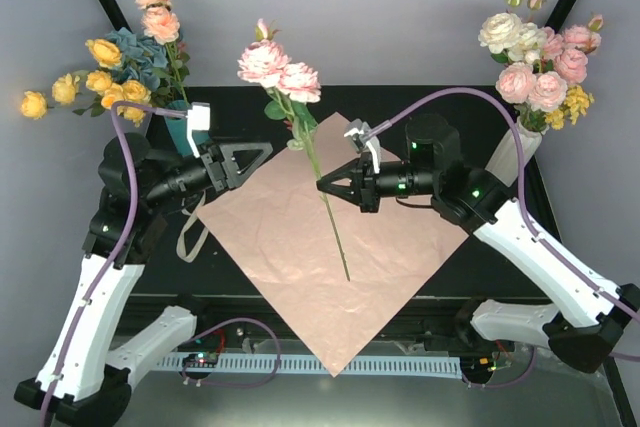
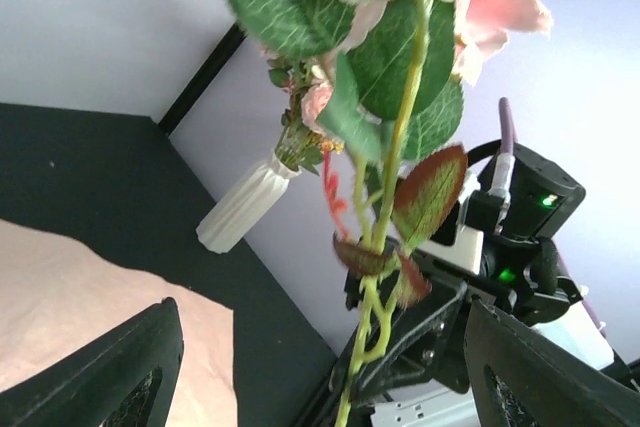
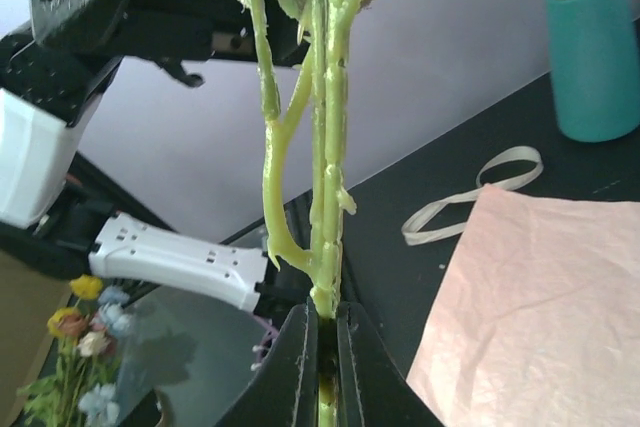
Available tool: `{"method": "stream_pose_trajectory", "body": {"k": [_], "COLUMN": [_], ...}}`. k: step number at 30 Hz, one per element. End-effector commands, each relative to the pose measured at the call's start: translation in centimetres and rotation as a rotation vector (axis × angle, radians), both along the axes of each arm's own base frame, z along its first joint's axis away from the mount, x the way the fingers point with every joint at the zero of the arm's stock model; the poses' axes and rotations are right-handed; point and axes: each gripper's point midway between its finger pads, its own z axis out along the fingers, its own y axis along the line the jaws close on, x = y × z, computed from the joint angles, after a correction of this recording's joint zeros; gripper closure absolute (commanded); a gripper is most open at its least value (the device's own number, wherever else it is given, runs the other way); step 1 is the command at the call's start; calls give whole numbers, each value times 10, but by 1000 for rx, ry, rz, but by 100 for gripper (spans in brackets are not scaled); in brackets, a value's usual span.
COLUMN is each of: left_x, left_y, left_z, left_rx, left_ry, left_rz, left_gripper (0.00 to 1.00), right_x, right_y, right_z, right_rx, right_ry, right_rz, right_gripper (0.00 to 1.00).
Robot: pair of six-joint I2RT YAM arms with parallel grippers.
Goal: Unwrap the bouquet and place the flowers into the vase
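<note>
My right gripper (image 1: 322, 187) is shut on the green stem (image 3: 325, 197) of a pink rose sprig (image 1: 278, 69) and holds it above the table. The sprig's lower end hangs over the flattened pink paper (image 1: 330, 267). My left gripper (image 1: 266, 152) is open, with its tips just left of the stem. In the left wrist view the leafy stem (image 2: 385, 217) stands ahead between the two fingers (image 2: 120, 367). The teal vase (image 1: 188, 127) at the back left holds yellow, blue and pink flowers (image 1: 120, 67). It also shows in the right wrist view as the teal vase (image 3: 597, 57).
A beige ribbon (image 1: 190, 237) lies loose on the black table at the paper's left edge. At the back right stands a white ribbed vase (image 1: 515, 152) with big cream and pink roses (image 1: 540, 57). A cable tray (image 1: 340, 362) runs along the near edge.
</note>
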Motion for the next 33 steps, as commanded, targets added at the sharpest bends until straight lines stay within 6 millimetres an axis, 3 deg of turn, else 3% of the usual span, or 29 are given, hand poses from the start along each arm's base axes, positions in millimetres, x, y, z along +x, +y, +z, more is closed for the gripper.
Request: {"method": "stream_pose_trajectory", "body": {"k": [1,9,14,17,20,23,25,28,31,33], "left_x": [2,11,20,24,28,29,27,25,26,31], "left_y": [-8,-15,-18,-18,-17,-14,-8,6,27,46], "left_z": [23,25,20,21,20,20,25,37,56,71], "left_rx": [-46,-33,-21,-8,8,23,36,70,136,197], "left_ry": [-107,-146,-138,-148,-148,-152,-174,-229,-307,-351], "left_rz": [4,19,29,36,55,77,108,195,320,437], "left_gripper": [22,28,37,60,75,98,98,99,98,98], "right_x": [-20,-24,-23,-17,-14,-11,-6,10,26,31], "right_y": [7,19,26,32,35,37,38,36,30,24], "right_z": [3,4,4,1,0,0,-3,-14,-24,-27], "right_rx": [1,-14,-25,-42,-47,-49,-61,-104,-139,-143], "right_ry": [-32,-59,-86,-87,-88,-93,-92,-99,-110,-122], "right_rz": [118,197,245,239,239,235,212,111,1,-56], "right_gripper": [98,98,98,98,98,95,77,35,2,0]}}
